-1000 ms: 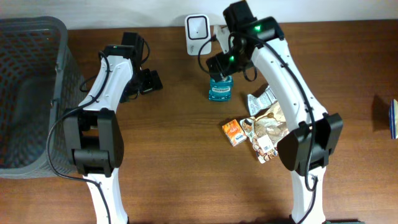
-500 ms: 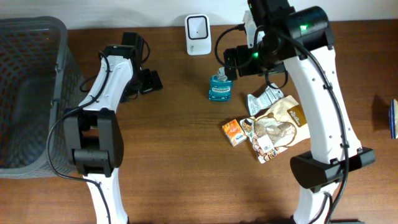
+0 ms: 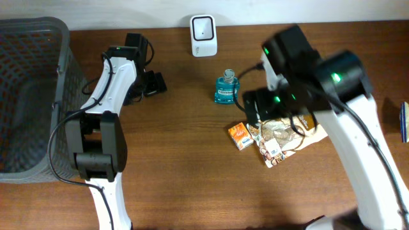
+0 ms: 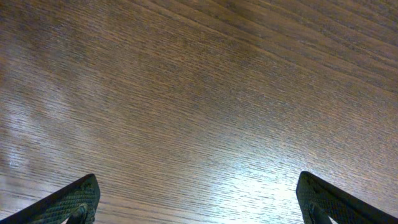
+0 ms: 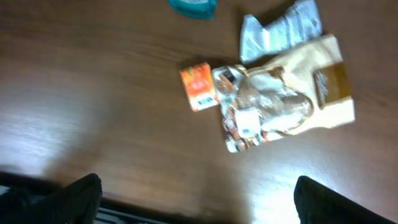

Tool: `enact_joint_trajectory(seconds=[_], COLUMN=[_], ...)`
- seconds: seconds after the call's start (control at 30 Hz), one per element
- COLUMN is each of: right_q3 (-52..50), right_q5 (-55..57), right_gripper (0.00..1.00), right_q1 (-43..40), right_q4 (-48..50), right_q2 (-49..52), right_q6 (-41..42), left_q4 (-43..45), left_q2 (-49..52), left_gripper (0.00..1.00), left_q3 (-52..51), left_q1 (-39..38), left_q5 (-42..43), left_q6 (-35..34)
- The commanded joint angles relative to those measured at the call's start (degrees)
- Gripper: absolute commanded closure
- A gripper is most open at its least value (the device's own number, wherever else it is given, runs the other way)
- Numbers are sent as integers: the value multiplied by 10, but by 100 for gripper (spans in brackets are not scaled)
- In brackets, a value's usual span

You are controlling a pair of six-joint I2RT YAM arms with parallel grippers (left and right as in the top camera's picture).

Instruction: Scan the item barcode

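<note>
Orange box [image 3: 239, 135] lies flat on the wooden surface [image 3: 179, 172], just beside the left edge of a printed snack bag [image 3: 273, 142]. A teal bottle [image 3: 225, 89] stands apart from them, nearer the white scanner [image 3: 203, 27]. I judge the box the easiest item to scan: light, stiff cardboard, not slippery, best pinched across its short sides. The bags beside it look soft and crinkly and would likely sag. My right jaws hang above this cluster, spread wide and empty. My left jaws, also released and empty, face bare wood.
</note>
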Motion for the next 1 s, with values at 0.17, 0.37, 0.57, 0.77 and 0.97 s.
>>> enact_joint_trajectory(seconds=[0.17,0.37,0.57,0.77,0.97], right_q3=[-286,-360,-382,-441,-456], right_q5=[29,29,30,26,29], right_gripper=[1,2,1,2,1], right_q1=[1,1,1,2,2], right_q4=[212,338,414,555,647], right_q2=[-67,-35,-24,-24,2], right_q6=[18,18,63,65,87], left_q4=[-1,-1,-1,-1,-1], left_q2=[-17,-17,-17,-17,-17], left_gripper=[1,1,1,1,1], left_q3=[-3,-3,-3,-3,-3], left_q1=[-2,-2,-2,-2,-2], left_q5=[-4,-4,-4,-4,-4], left_q6=[1,1,1,1,1])
